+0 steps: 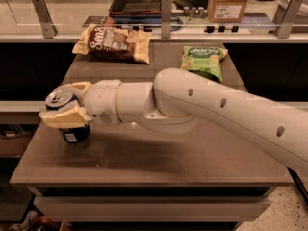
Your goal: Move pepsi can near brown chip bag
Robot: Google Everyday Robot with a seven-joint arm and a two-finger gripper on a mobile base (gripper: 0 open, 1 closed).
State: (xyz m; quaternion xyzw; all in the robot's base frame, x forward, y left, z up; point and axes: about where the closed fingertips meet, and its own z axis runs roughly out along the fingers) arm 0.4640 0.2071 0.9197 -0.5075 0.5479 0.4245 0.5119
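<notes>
The hand [59, 106] is pinching the pepsi can [74, 134] at the desk's [144, 153] 9 o'clock edge, brown chip bag [113, 43] up at 11.

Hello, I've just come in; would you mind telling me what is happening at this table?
The robot's arm reaches across the table to its near left side, where the pincer is closed around the pepsi can. The brown chip bag lies at the far left edge and a green chip bag at the far right, so the can is not yet near the brown bag.
</notes>
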